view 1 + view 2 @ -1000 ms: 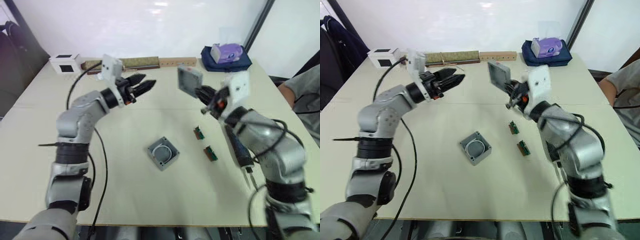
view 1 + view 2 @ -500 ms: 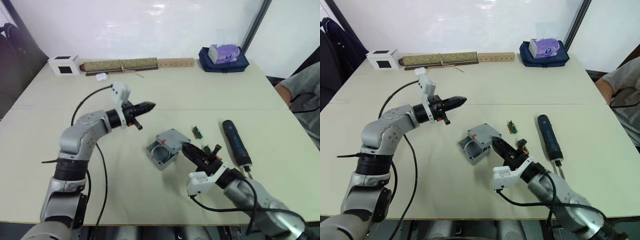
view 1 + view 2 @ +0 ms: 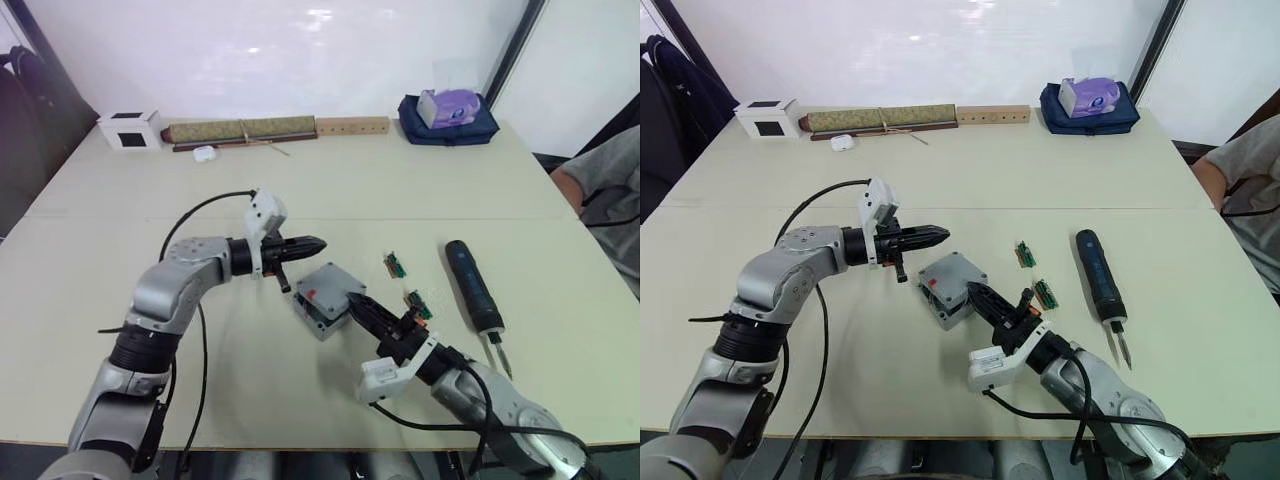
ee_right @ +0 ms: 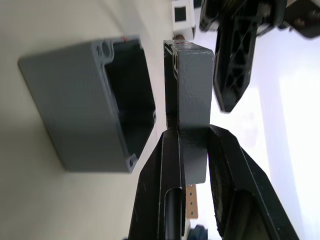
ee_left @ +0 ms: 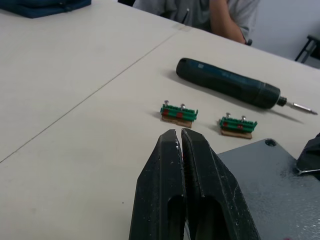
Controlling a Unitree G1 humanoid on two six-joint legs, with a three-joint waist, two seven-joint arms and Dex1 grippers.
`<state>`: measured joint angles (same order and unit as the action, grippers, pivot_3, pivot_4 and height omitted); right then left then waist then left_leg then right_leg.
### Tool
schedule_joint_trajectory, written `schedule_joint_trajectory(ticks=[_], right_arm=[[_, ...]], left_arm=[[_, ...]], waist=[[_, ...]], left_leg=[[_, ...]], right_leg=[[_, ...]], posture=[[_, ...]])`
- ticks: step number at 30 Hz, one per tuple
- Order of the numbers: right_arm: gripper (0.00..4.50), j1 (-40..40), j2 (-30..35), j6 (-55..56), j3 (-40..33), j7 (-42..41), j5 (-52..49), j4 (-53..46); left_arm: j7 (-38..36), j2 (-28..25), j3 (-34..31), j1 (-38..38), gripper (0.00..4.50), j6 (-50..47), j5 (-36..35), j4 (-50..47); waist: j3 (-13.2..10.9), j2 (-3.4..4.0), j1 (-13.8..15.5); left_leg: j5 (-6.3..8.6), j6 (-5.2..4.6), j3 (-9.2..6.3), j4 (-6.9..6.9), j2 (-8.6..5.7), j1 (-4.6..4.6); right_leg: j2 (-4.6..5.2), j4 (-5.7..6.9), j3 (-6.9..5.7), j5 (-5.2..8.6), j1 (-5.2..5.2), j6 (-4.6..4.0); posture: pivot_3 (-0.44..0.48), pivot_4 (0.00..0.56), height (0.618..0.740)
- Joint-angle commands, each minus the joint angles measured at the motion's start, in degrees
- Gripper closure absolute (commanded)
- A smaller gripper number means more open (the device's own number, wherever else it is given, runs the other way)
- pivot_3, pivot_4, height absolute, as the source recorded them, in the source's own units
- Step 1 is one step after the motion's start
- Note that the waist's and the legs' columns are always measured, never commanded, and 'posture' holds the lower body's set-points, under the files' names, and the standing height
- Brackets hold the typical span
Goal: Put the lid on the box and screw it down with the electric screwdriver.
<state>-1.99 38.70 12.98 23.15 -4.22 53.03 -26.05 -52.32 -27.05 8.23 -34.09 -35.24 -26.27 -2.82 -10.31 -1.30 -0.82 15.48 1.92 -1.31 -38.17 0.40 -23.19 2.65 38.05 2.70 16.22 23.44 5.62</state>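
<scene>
The right claw (image 3: 978, 298), clamped on the lid (image 3: 952, 274), has lowered it from a tilt to just above the box (image 4: 95, 107), not yet seated. The left claw (image 3: 932, 236), pinched shut and empty, has closed in beside it. The electric screwdriver (image 3: 1095, 275) lies untouched on the table (image 3: 940, 170).

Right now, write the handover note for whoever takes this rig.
Right gripper: shut on the lid, holding it just above the box, not seated.
Left gripper: shut, empty, tips beside the lid.
Electric screwdriver: untouched on the table, on the robot's right, past the two green strips.
Done: lid brought to the box.
Left: seat lid, fetch screwdriver, drive screws.
</scene>
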Motion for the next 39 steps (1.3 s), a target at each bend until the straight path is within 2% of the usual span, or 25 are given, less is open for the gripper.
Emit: schedule_joint_trajectory(ticks=[1,13,38,39], right_arm=[[4.37,1.61,-1.27,1.65,-0.94,-1.94,-0.42,0.00],[4.37,0.76,-3.86,1.08,-2.51,-6.34,1.42,-0.13],[4.37,-1.08,-4.32,4.39,-4.77,-10.78,-0.08,-1.98],[3.87,-1.21,-4.31,4.67,-4.87,-10.77,-0.40,-2.06]], left_arm=[[-1.38,-0.50,0.72,0.16,4.40,2.06,1.26,-1.09],[-2.98,-0.58,2.69,1.91,4.40,4.77,4.57,-0.95],[-8.60,-0.33,7.29,1.65,4.40,13.08,11.99,3.98],[-8.87,-0.39,7.85,2.05,4.46,13.96,12.66,3.96]], waist=[[0.00,0.00,0.00],[0.01,0.01,0.02],[0.03,0.01,0.08],[0.03,0.01,0.08]], left_leg=[[0.00,0.00,0.00,0.00,0.00,0.00],[0.00,0.00,-0.02,0.00,0.01,0.02],[0.00,-0.01,-0.02,-0.01,-0.01,0.13],[0.00,-0.01,-0.02,0.00,-0.01,0.16]], right_leg=[[0.00,0.00,0.00,0.00,0.00,0.00],[0.00,0.00,-0.01,0.00,-0.02,0.00],[0.01,0.00,-0.03,0.00,-0.15,0.00],[0.01,0.00,-0.03,0.00,-0.18,0.00]], posture=[[0.000,0.150,0.740],[0.000,0.150,0.740],[0.000,0.150,0.740],[0.000,0.150,0.740]])
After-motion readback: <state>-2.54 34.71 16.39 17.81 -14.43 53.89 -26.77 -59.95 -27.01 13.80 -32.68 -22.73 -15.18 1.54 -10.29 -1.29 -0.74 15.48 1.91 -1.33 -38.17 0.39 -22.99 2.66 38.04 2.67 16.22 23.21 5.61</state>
